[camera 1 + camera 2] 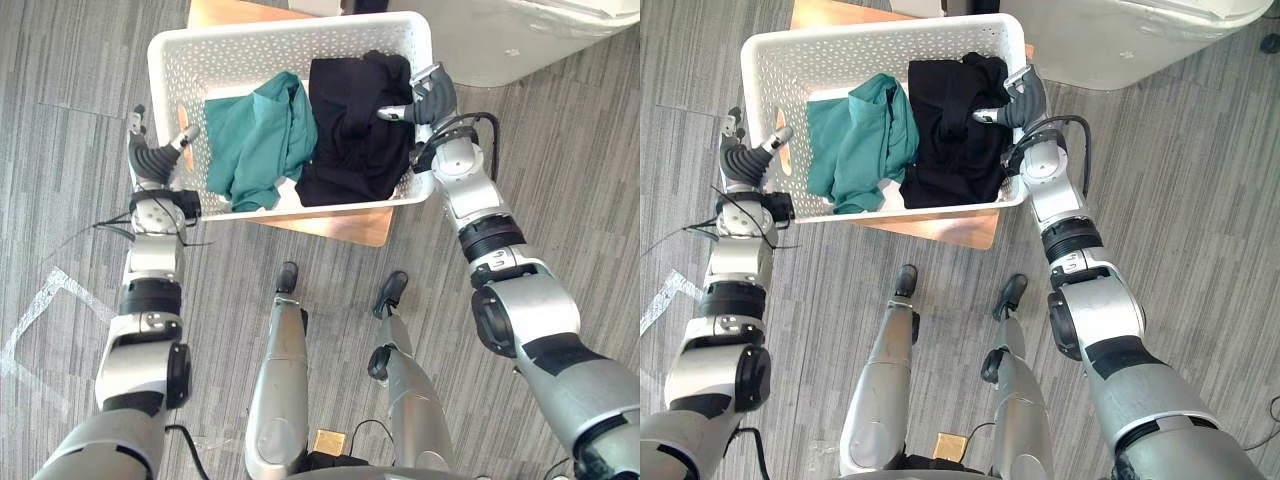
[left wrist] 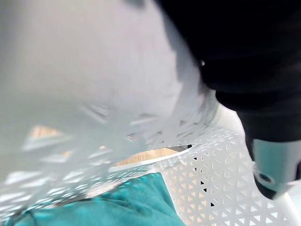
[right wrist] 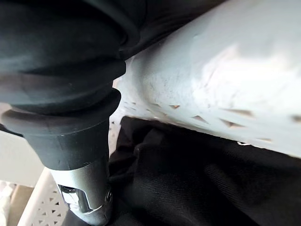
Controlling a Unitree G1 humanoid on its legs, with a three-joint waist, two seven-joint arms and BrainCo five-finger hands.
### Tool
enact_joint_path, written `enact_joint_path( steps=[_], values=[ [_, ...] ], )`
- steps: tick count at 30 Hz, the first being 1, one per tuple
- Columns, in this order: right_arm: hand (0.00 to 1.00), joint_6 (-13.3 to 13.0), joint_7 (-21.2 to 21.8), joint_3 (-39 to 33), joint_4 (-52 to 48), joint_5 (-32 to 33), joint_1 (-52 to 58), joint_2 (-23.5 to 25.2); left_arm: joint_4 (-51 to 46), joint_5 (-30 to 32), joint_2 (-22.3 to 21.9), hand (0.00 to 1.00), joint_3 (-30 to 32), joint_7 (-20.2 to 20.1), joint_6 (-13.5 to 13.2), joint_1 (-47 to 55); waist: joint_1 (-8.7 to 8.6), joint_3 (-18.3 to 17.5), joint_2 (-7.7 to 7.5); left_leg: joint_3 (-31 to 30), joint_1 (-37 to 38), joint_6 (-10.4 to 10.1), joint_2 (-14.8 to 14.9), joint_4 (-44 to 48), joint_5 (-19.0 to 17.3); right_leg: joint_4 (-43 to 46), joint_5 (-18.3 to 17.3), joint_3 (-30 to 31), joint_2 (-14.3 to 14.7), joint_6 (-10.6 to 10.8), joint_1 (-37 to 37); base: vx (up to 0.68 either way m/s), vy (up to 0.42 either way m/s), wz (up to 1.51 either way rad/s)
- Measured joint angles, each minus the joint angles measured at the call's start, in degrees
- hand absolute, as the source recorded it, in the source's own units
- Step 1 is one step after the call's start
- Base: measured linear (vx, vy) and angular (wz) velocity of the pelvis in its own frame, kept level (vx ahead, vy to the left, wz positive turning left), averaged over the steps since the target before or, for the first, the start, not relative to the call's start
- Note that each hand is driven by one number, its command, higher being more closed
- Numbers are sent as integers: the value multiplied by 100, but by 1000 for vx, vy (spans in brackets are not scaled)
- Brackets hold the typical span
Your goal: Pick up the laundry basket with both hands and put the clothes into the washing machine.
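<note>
Laundry basket [image 1: 260,55]: white and perforated, resting on a small wooden tabletop [image 1: 350,228] directly in front of the robot. It overhangs the wood on both sides and, by my judgement, has not been lifted yet.
Contents: two loosely crumpled pieces of clothing. The teal garment [image 1: 258,140] lies in the left half and the black garment [image 1: 355,135] in the right half, and they touch in the middle. The black heap rises to the right rim.
Right hand [image 1: 432,95]: at the basket's right rim. Its fingers [image 1: 393,113] are hooked over the edge and down onto the black cloth, but it is not yet grasping the rim.
Left hand [image 1: 155,160]: straddling the left wall, beside the handle slot. A fingertip lies against the wall and the fingers are still spread, so it does not have a hold yet.
Washing machine [image 1: 520,40]: a white body beyond the basket, to the right. Its door is out of sight.
Risk, uneven lift: if the right side rises before the left has a firm hold, the basket would likely tip left, slide off the tabletop and spill both garments.
Risk, trapped cloth: the right fingers may pinch black fabric against the rim. That could weaken the hold or drag the garment out later.
Risk, flexing wall: thin mesh plastic may bow under a one-sided squeeze and slip free.
</note>
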Motion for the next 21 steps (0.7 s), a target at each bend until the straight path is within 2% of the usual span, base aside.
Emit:
enact_joint_path(
  steps=[3,6,8,10,11,12,13,15,18,19,21],
  values=[
    [100,164,-4,106,116,-5,1,45,384,61,168,100,-141,-174,36,-235,-93,-116,-70,3,-75,30,5,107,-17,0,-20,-14,-19,22,-18,-46,28,-1],
    [100,329,4,227,296,-14,7,50,751,236,232,100,-160,-400,115,-447,-186,-353,-173,12,-150,105,20,100,27,-1,-295,-50,-49,389,-70,-18,10,-4],
    [100,408,19,301,467,-18,13,56,939,316,278,100,-175,-585,172,-572,-238,-475,-268,53,-148,152,20,101,55,0,-443,-55,-76,545,-65,4,14,-2],
    [100,539,138,320,596,-26,25,58,1143,464,344,100,-268,-733,312,-774,-266,-589,-406,91,-147,199,17,133,30,0,-479,-57,-90,514,-56,13,33,-6],
    [100,540,146,320,624,-30,26,58,1172,479,361,100,-299,-749,333,-803,-270,-601,-425,92,-147,199,16,138,29,0,-474,-56,-90,509,-55,0,0,0],
    [100,560,168,322,684,-51,37,66,1237,510,401,100,-374,-830,379,-904,-283,-640,-482,87,-146,198,10,168,25,23,-392,-57,-90,411,-52,29,25,15],
    [100,621,205,324,743,-87,47,90,1343,592,401,100,-379,-926,474,-1006,-321,-655,-506,48,-147,193,-13,289,-53,155,-36,-43,-97,165,-51,27,25,17],
    [100,655,297,330,767,-130,49,114,1417,671,421,100,-378,-963,518,-1043,-318,-664,-517,32,-130,184,17,346,-103,198,39,-43,-67,-4,-43,20,10,2],
    [100,650,411,371,770,-138,50,128,1426,849,464,100,-375,-996,645,-1092,-389,-680,-522,68,-106,183,24,369,-102,143,91,-29,-61,-69,-24,11,-1,-4],
    [100,689,419,439,784,-140,62,129,1457,910,462,100,-375,-1028,697,-1152,-435,-680,-522,66,-83,185,23,387,-106,106,144,-31,-58,-134,30,0,0,0],
    [100,762,482,439,846,-145,90,132,1540,951,405,100,-378,-1077,787,-1254,-462,-681,-524,71,-21,192,20,409,-124,6,137,-29,-50,-136,147,0,0,0]
  ],
)
